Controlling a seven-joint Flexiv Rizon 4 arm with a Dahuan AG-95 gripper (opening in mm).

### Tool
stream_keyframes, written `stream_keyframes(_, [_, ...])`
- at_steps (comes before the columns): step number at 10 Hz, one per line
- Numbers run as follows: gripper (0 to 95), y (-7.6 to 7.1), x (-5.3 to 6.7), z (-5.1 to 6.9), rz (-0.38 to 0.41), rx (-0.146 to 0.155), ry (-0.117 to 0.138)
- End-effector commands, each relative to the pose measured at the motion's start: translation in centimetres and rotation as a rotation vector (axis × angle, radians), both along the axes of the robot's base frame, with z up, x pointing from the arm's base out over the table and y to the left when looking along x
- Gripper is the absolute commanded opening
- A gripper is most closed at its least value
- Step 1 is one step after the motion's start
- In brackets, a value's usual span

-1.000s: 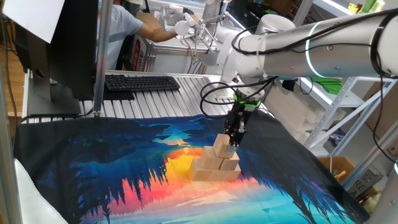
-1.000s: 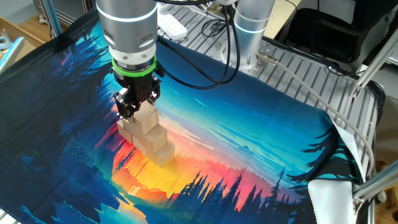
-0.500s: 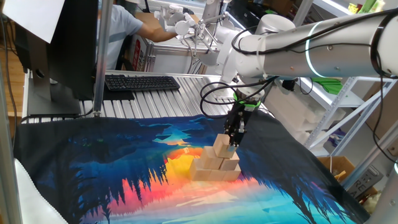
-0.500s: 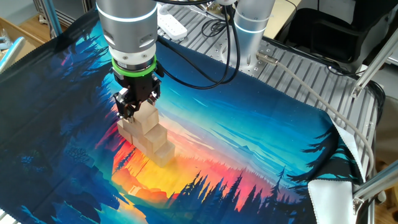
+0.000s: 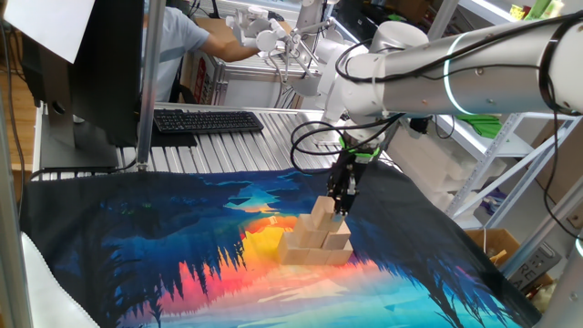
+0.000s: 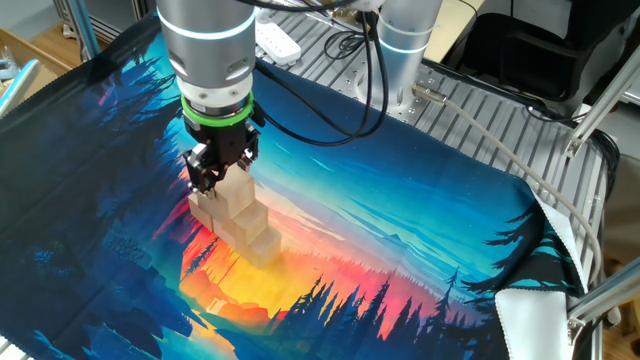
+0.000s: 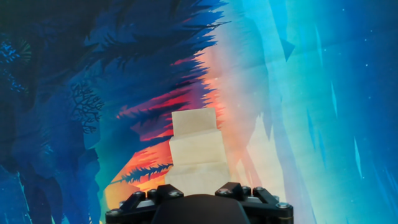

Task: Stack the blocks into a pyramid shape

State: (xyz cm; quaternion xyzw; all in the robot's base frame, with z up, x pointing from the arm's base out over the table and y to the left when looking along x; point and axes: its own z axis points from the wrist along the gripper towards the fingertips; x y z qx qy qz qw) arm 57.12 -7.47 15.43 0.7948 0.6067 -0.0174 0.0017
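Pyramid nearly complete, top block being placed at the centre of the frame

The blocks are seen stacked in three tiers on the printed cloth, just right of centre in one fixed view and left of centre in the other; the top block is set on the stack with the gripper directly over it. Whether the fingers are pinching that block or have let go cannot be told. No loose blocks are seen on the cloth, so only release and withdrawal are judged to remain. A keyboard and a person are seen in the upper left, well apart; nothing obstructs.
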Motion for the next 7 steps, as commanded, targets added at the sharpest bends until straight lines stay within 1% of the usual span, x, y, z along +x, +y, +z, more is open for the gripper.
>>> stream_keyframes(1, [57.0,0.06,-0.04,0.04,0.001,0.002,0.002])
stream_keyframes(6, [57.0,0.0,-0.16,0.17,0.013,0.008,0.009])
stream_keyframes(7, [76.0,0.01,-0.18,0.18,0.011,0.009,0.01])
